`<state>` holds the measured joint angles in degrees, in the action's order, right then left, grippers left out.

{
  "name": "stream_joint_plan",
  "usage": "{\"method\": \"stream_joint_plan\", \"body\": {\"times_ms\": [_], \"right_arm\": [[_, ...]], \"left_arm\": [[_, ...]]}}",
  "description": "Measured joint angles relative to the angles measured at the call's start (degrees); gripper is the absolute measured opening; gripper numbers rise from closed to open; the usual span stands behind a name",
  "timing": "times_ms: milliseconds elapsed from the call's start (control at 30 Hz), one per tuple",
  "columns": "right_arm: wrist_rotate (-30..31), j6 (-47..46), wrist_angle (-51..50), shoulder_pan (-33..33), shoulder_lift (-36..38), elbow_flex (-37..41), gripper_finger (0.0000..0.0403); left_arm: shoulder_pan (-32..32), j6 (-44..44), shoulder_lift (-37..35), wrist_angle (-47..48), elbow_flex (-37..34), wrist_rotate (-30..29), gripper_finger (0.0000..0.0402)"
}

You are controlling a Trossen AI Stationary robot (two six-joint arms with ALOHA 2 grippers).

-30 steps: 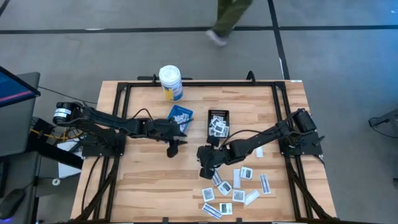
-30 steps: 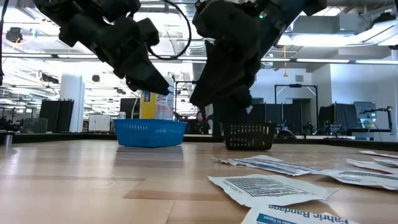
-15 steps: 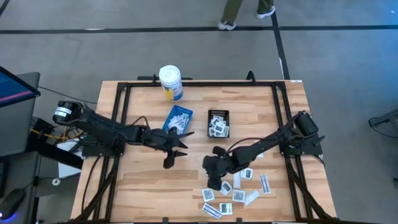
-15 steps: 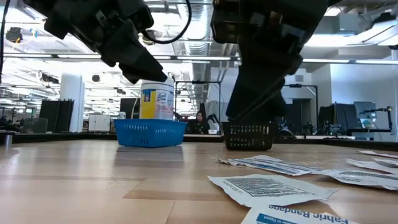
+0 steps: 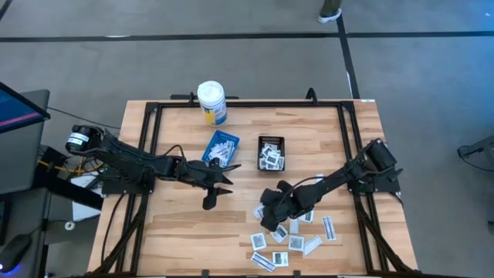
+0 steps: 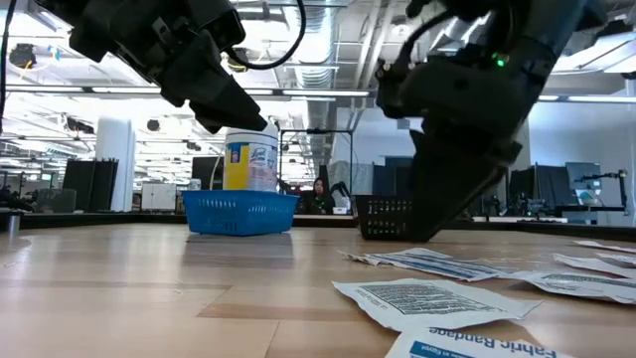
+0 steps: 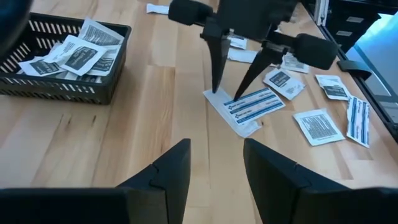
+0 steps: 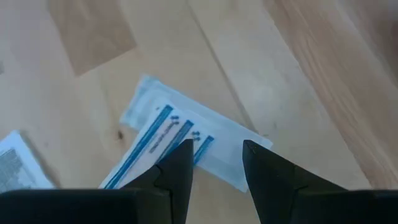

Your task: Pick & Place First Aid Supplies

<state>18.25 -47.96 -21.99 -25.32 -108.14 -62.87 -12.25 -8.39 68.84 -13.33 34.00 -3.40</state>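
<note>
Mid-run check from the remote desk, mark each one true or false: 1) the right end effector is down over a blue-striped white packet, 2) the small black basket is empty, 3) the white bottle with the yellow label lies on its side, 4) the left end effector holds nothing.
1) True. The right end effector stands open, fingers astride the blue-striped white paper packet on the wooden table.
2) False. The small black mesh basket already holds several white packets with dark print.
3) False. The white bottle with the yellow label stands upright behind the small blue basket.
4) True. The left end effector is open and empty, above bare table.
</note>
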Motion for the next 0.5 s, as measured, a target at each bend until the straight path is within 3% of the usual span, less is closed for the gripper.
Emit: {"method": "stream_joint_plan", "body": {"times_ms": [233, 500], "right_arm": [[0.0, 0.4, 6.9, 0.0, 0.0, 3.3, 0.0134], [2.2, 10.6, 12.9, -0.9, -2.0, 4.3, 0.0133]], "left_arm": [[0.0, 0.4, 0.0, 0.0, 0.0, 0.0, 0.0149], [0.0, 0.4, 0.0, 0.0, 0.0, 0.0, 0.0149]]}}
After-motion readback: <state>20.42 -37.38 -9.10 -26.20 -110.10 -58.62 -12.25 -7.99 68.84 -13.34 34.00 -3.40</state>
